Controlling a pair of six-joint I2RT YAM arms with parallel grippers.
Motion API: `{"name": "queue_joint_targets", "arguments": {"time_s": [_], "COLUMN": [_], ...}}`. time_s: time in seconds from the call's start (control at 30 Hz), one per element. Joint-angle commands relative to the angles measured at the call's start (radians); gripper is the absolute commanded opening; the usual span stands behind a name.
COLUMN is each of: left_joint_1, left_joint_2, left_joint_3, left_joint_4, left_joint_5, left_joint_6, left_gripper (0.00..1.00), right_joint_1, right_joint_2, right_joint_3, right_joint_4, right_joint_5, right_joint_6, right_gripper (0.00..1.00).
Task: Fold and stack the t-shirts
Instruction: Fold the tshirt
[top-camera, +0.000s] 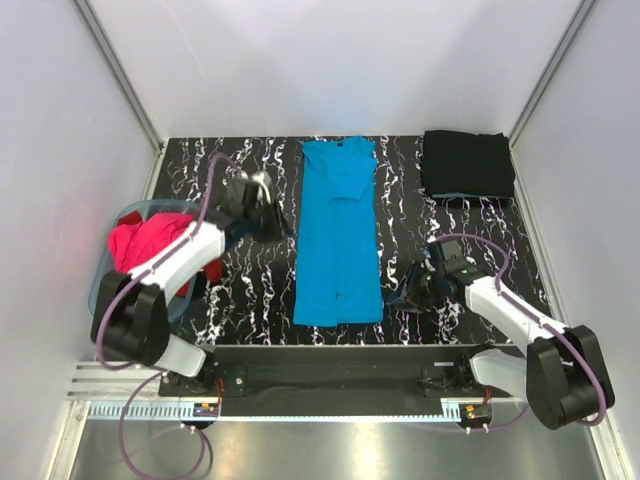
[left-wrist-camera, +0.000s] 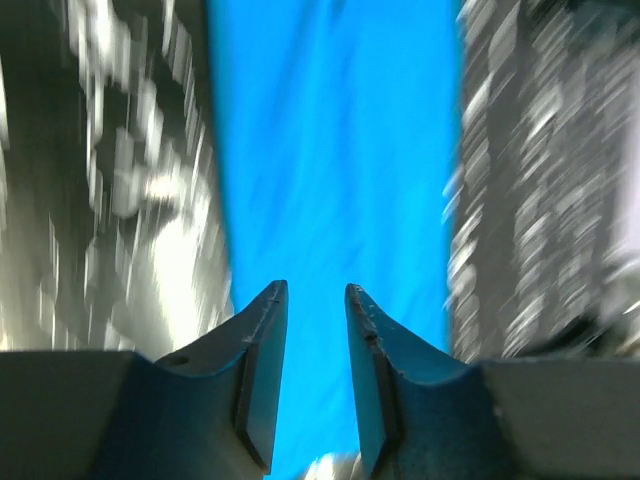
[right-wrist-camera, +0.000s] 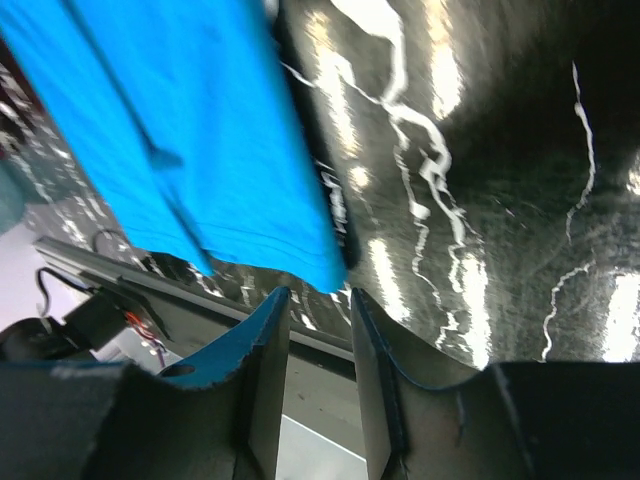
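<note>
**Top external view: turquoise t-shirt laid out, both pincers empty**

1. Turquoise t-shirt (top-camera: 338, 235): lies flat at the middle of the black marbled tabletop (top-camera: 250, 290). It is folded into a long narrow strip, with the collar at the far end and the hem toward the arm bases.

2. Black t-shirt (top-camera: 467, 165): folded to a compact rectangle. It rests on the tabletop to the right of the turquoise t-shirt's collar end, apart from it.

3. Magenta-pink t-shirt (top-camera: 145, 245): bunched in the pale-blue tub (top-camera: 103, 270), well to the left of the turquoise t-shirt. A patch of red cloth (top-camera: 210, 272) shows beside it under the left arm. Whether that is a separate shirt cannot be told.

4. Left pincer (top-camera: 268, 208): sits just left of the turquoise t-shirt's upper half, clear of the cloth. The left wrist view is blurred. It shows the two fingers parted by a narrow gap with nothing between them and the turquoise cloth ahead of the tips.

5. Right pincer (top-camera: 398, 297): sits low, just right of the turquoise t-shirt's hem end. The right wrist view shows a narrow gap between the fingers and nothing gripped. The hem corner lies just ahead of the tips.
</note>
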Motion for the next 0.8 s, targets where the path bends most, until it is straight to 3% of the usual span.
{"name": "queue_joint_targets", "arguments": {"time_s": [0.0, 0.17, 0.43, 0.63, 0.77], "left_joint_1": [-0.081, -0.204, -0.368, -0.374, -0.384], "left_joint_2": [-0.134, -0.286, -0.328, -0.312, -0.285], "left_joint_3": [-0.187, -0.401, -0.49, -0.564, -0.59], "left_joint_4": [-0.099, -0.104, -0.079, 0.046, 0.042], "left_joint_5": [-0.104, -0.141, -0.202, -0.089, -0.144], "left_joint_6": [0.045, -0.04, -0.116, -0.134, -0.139], "left_gripper": [0.37, 0.4, 0.45, 0.46, 0.45], "right_joint_1": [0.021, 0.042, 0.076, 0.097, 0.108], "right_joint_2": [0.011, 0.044, 0.082, 0.142, 0.157], "right_joint_3": [-0.03, -0.043, -0.032, -0.052, -0.061], "right_joint_4": [0.003, 0.056, 0.122, 0.161, 0.184], "right_joint_5": [0.0, 0.006, -0.001, 0.013, 0.021], "right_joint_6": [0.016, 0.013, 0.018, 0.009, 0.016], "right_gripper": [0.38, 0.39, 0.4, 0.41, 0.41]}}
